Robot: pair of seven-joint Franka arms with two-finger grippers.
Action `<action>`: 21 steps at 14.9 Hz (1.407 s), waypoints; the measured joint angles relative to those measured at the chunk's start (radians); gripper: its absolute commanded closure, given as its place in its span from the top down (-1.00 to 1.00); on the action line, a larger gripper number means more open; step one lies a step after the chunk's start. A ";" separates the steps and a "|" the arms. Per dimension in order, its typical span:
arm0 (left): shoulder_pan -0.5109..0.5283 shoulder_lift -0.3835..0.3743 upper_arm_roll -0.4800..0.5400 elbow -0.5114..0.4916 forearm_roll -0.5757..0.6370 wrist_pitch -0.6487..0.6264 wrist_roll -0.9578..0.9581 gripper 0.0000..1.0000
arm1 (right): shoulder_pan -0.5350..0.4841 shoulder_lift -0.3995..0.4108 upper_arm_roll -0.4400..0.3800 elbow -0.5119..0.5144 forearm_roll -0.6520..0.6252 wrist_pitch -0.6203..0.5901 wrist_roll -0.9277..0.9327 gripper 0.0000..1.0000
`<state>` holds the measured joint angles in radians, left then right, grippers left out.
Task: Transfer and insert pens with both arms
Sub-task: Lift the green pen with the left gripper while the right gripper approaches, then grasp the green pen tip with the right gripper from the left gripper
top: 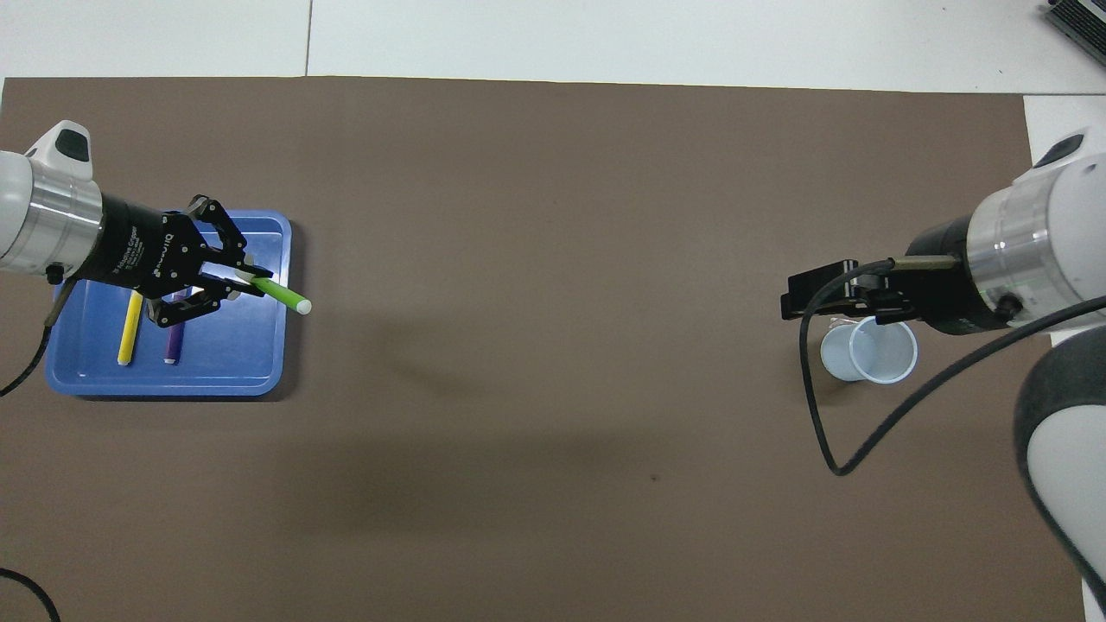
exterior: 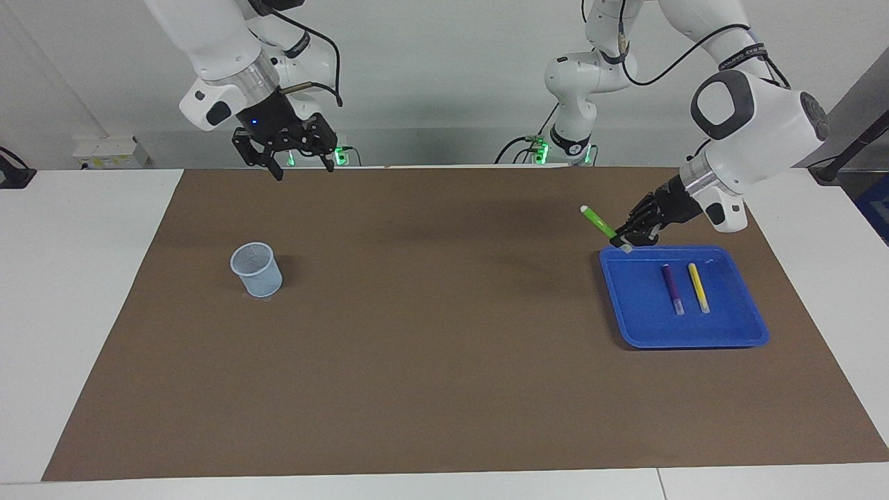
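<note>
The left gripper (exterior: 623, 242) is clamped on the green pen (exterior: 597, 221), holding it by one end well above the blue tray (exterior: 684, 339) at the left arm's end of the table; the pen slants up and out toward the middle of the table, its whitish cap (exterior: 585, 208) leading. The purple pen (exterior: 671, 287) and the yellow pen (exterior: 698, 286) lie side by side in the tray, just apart from each other, untouched.

The right gripper (exterior: 301, 161) moves high over the brown mat (exterior: 444, 389) at the right arm's end, its fingers spread wide and holding nothing; the mesh cup (exterior: 257, 269) stands upright on the mat below it, slightly nearer the robots.

The step in hand looks like the pick-up of the first pen, with the lift well under way; the pen's lower end has cleared the tray rim.

The next move likely calls for carrying the pen toward the middle of the table and presenting the capped end so that the right gripper can take it; the free length is short, so the receiving jaws need to close well clear of the left fingers; the cup's mouth then needs a near-upright pen.
</note>
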<state>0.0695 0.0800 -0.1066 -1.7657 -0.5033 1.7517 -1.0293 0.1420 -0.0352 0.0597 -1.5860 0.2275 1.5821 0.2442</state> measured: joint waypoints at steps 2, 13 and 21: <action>0.000 -0.021 -0.002 -0.002 -0.042 -0.001 -0.099 -1.00 | 0.019 -0.004 0.000 -0.017 0.043 0.049 0.052 1.00; -0.104 -0.101 -0.008 -0.077 -0.113 0.006 -0.468 -1.00 | 0.191 -0.010 0.003 -0.111 0.293 0.414 0.451 1.00; -0.135 -0.142 -0.008 -0.135 -0.150 0.016 -0.533 -1.00 | 0.407 0.012 0.006 -0.206 0.299 0.740 0.665 1.00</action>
<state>-0.0656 -0.0621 -0.1150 -1.9011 -0.6538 1.7673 -1.5620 0.5495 -0.0229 0.0653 -1.7920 0.5270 2.3226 0.9088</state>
